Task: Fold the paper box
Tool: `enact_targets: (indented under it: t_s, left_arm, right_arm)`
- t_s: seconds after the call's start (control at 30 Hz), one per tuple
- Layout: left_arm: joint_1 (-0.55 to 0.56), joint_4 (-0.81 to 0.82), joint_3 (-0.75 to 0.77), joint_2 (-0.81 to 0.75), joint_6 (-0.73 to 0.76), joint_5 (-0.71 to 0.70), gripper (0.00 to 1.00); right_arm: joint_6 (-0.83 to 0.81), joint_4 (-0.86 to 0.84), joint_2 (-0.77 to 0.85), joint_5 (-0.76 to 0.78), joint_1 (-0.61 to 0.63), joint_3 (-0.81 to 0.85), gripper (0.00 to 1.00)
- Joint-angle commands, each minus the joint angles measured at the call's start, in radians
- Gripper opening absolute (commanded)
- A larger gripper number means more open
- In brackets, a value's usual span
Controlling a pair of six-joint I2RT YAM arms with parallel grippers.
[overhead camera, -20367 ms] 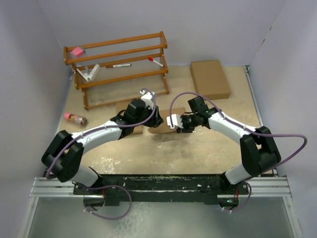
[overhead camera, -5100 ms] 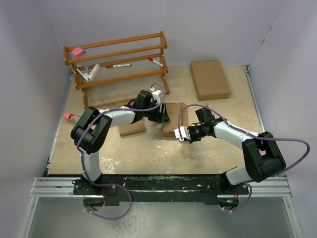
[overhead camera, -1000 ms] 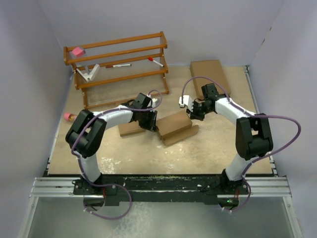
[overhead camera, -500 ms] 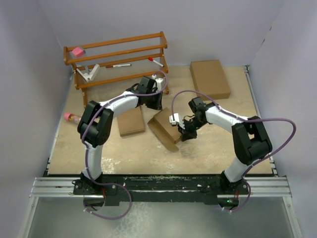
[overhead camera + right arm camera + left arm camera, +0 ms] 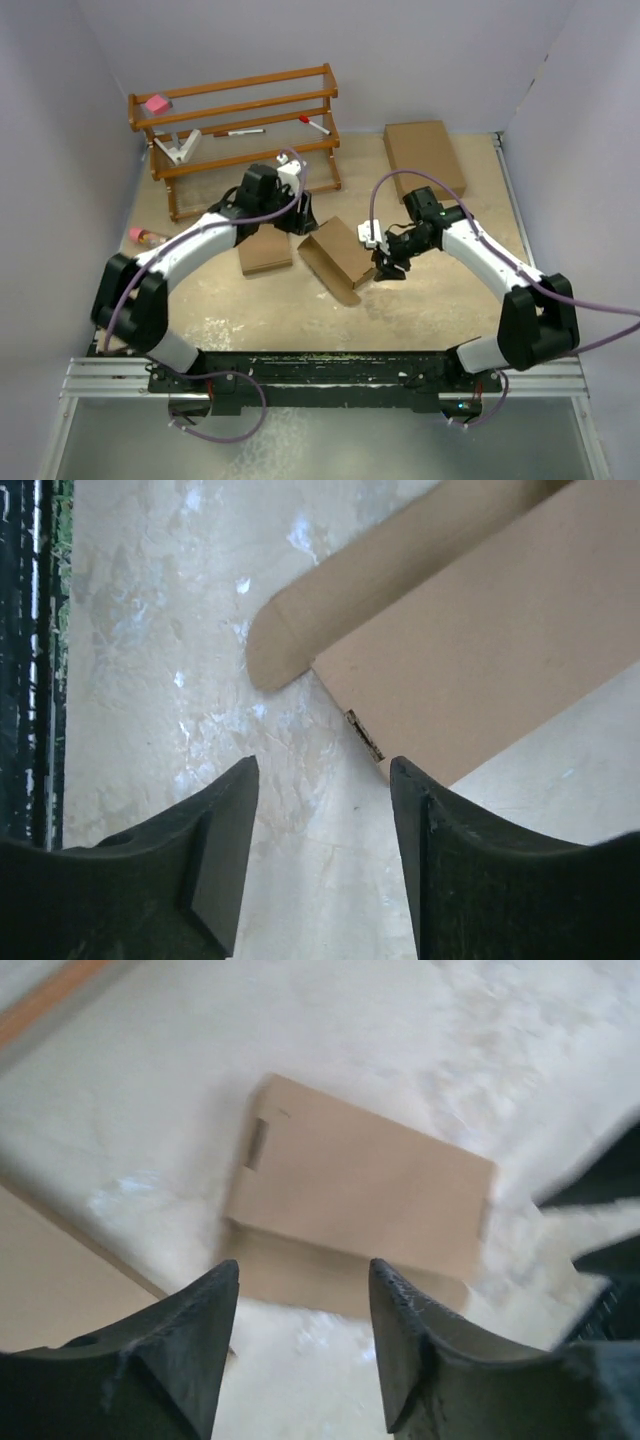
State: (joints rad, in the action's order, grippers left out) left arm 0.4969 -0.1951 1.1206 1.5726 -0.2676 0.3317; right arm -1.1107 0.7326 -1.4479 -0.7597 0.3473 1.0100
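Note:
The paper box (image 5: 340, 250) is a slim brown cardboard box lying slantwise mid-table, with a long side flap (image 5: 328, 275) spread flat toward the front. My left gripper (image 5: 297, 218) is open and empty, hovering just behind the box's left end. In the left wrist view the box (image 5: 365, 1195) lies beyond the open fingertips (image 5: 303, 1290). My right gripper (image 5: 388, 264) is open and empty at the box's right end. In the right wrist view the box (image 5: 500, 650) and its rounded flap (image 5: 330, 590) lie just ahead of the gripper (image 5: 325, 780).
A slightly wider flat brown box (image 5: 265, 251) lies left of the paper box. The largest brown box (image 5: 425, 158) lies at the back right. A wooden rack (image 5: 240, 135) with pens stands at the back left. A pink-capped bottle (image 5: 148, 237) lies at the left edge.
My left gripper has risen slightly and moved a little to the left, with the arm swung outward. My right arm's elbow has swung right. The box has barely moved.

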Motion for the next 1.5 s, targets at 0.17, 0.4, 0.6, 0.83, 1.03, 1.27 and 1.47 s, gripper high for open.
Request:
enact_targets:
  t_s: [0.17,0.4,0.6,0.83,1.03,1.27,1.47]
  left_arm:
    - [0.258,0.538,-0.483,-0.336,0.017,0.073,0.73]
    - [0.5,0.994,-0.84,-0.447,0.295,-0.079,0.73]
    - [0.65,1.066,-0.842,-0.273,0.526,-0.256,0.73]
    - [0.704,1.23,-0.766,-0.024,0.587,-0.391,0.69]
    - [0.718,1.331,-0.721,0.094,0.609,-0.481,0.67]
    - [0.72,1.323,-0.666,0.167,0.587,-0.495,0.61]
    - [0.72,1.345,-0.655,0.212,0.584,-0.484,0.56]
  right_arm:
    - [-0.206,-0.193,0.15,-0.104,0.001,-0.086,0.86]
    - [-0.121,-0.245,0.116,-0.17,-0.074,-0.092,0.84]
    - [0.08,-0.318,0.049,-0.165,-0.134,-0.064,0.81]
    - [0.222,-0.4,-0.013,-0.134,-0.136,-0.067,0.8]
    - [0.483,-0.425,-0.12,-0.122,-0.147,0.023,0.79]
    - [0.621,-0.421,-0.215,-0.107,-0.176,0.06,0.76]
    - [0.647,-0.445,-0.232,-0.105,-0.177,0.057,0.76]
